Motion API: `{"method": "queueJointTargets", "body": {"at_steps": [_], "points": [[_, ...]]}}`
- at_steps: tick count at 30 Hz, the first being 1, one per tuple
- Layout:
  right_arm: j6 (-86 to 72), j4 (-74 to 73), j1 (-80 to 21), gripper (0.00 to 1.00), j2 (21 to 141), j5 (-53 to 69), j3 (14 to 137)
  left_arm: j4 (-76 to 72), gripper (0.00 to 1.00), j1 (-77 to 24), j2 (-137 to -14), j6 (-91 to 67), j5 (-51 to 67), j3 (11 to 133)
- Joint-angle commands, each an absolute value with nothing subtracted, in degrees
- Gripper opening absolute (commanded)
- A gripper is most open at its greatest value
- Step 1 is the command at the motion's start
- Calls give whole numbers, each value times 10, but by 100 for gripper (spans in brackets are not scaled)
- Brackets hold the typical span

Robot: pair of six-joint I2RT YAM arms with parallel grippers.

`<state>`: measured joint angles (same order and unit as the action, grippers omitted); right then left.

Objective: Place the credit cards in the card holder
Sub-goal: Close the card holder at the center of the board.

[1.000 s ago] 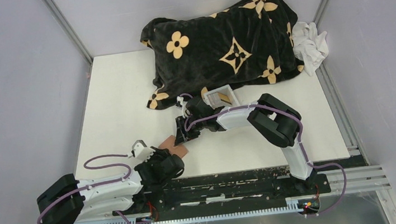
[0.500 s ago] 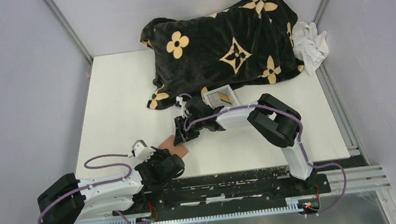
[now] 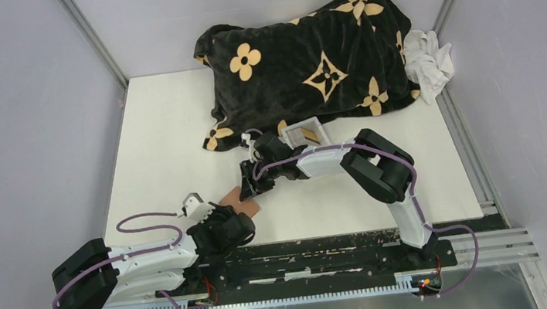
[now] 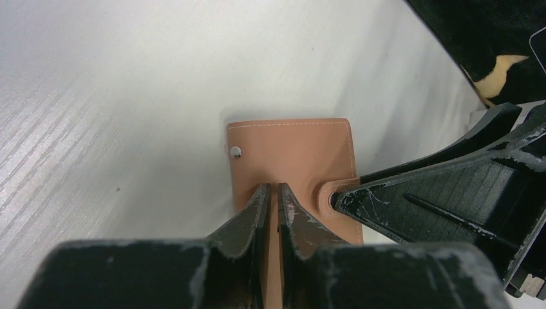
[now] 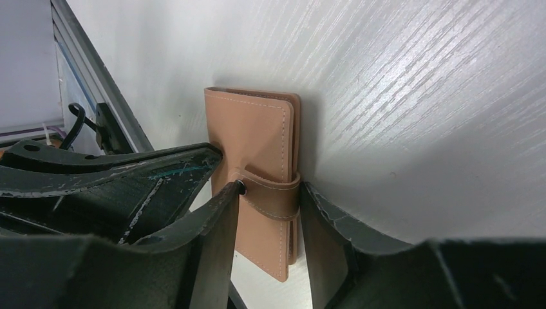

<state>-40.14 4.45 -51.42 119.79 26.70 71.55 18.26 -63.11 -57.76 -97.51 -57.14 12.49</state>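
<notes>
The white table [image 3: 167,135] carries a black flower-patterned blanket [image 3: 306,57] at the overhead view's upper centre. Lower centre-left, the left gripper [image 4: 270,188], fingers nearly together, presses on top of the flat-lying tan card holder [image 4: 290,151]. The right gripper [image 5: 267,191], half-spread, clasps its snap strap [image 5: 277,201].

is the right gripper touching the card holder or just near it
Touching. In the right wrist view the fingers of the right gripper press on the strap of the card holder from both sides, no gap.
</notes>
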Motion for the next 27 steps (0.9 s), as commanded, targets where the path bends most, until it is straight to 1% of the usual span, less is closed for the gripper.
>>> {"method": "queueJointTargets", "body": {"at_steps": [1, 19, 27], "points": [[-370, -24, -536, 46, 1239, 234, 717, 198, 15, -633, -588, -1000, -567, 126], [-351, -69, -538, 46, 1237, 226, 721, 199, 14, -633, -589, -996, -571, 129], [-363, -97, -538, 49, 1245, 233, 762, 199, 13, -633, -595, -997, -571, 133]]}}
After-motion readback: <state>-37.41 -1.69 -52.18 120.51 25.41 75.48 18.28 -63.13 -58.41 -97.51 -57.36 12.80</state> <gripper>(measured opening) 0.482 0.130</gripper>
